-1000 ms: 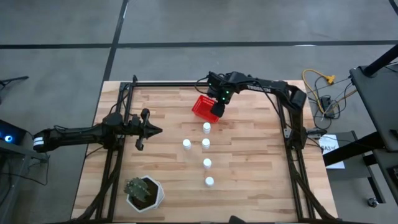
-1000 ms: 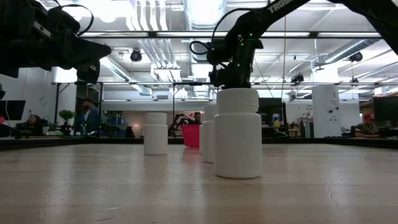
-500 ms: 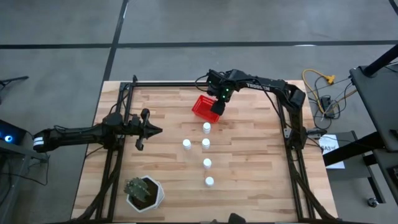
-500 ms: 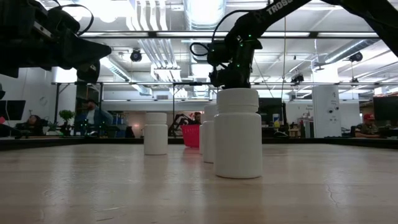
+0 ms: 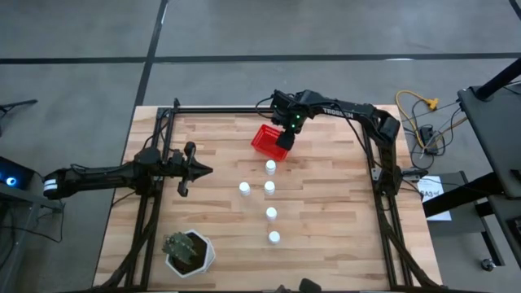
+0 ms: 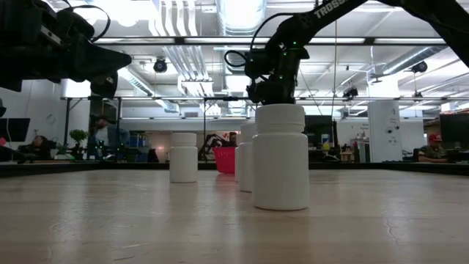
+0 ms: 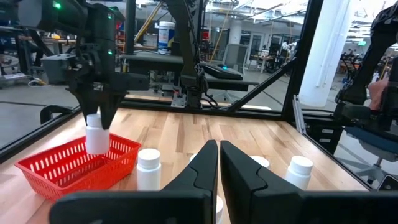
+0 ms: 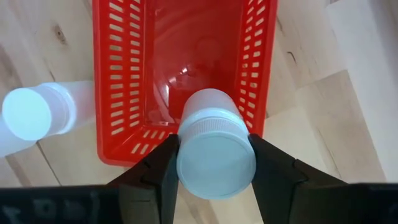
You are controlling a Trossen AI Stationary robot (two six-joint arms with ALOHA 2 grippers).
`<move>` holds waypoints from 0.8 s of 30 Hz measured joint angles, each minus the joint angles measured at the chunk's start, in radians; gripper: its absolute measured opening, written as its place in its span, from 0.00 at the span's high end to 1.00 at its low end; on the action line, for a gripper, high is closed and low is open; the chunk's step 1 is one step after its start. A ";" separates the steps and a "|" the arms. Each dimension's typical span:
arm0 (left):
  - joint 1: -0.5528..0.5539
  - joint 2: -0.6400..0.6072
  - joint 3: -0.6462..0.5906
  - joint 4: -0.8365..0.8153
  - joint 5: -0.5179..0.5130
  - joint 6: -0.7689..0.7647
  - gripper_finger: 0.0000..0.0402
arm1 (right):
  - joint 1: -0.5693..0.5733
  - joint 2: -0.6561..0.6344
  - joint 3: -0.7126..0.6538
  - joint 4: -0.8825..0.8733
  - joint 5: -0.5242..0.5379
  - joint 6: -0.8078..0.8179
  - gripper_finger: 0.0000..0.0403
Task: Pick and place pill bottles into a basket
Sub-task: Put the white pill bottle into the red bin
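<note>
Over the basket, far-edge side of the surface: right gripper (image 8: 216,163) with a bottle, right arm reaching in from the right edge.

Right gripper state: both fingers clamped on the cap of a held bottle (image 8: 216,146), bottle upright, hanging over the near end of the basket (image 8: 109,81). Left wrist view shows the same bottle (image 7: 97,134) with its base down between the basket walls; can't tell if it touches the basket floor.

Basket: red, slotted sides, sits on the surface (image 5: 326,212) near the middle of the far edge (image 5: 265,140). Floor visible in the right wrist view is bare, no other bottles inside.

Left gripper: (image 5: 203,171) parked over the left half of the surface, waiting, fingers pressed together with nothing between them (image 7: 219,171).

Loose bottles: five standing on the surface (image 5: 271,167), (image 5: 244,188), (image 5: 269,188), (image 5: 272,213), (image 5: 274,238), running from just beside the basket toward the near edge. The one closest to the basket also shows in the right wrist view (image 8: 31,115).

Other: white plant pot (image 5: 189,252) near the near-left corner, not part of the job.

Progress: early, my read. Zero bottles released in the basket, first one is at the drop point.

Left to do: let go of this one, then five more pick-and-place cycles.

Watch: nearest loose bottle is tight to the basket, could get knocked on the next approach.
</note>
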 joint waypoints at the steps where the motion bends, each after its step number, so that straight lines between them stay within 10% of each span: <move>1: 0.000 0.000 0.000 0.000 0.000 0.000 1.00 | 0.000 0.000 0.000 0.002 0.000 0.000 0.65; 24: 0.000 -0.002 0.000 0.001 0.000 -0.007 1.00 | -0.003 0.066 0.003 0.007 0.008 0.033 0.65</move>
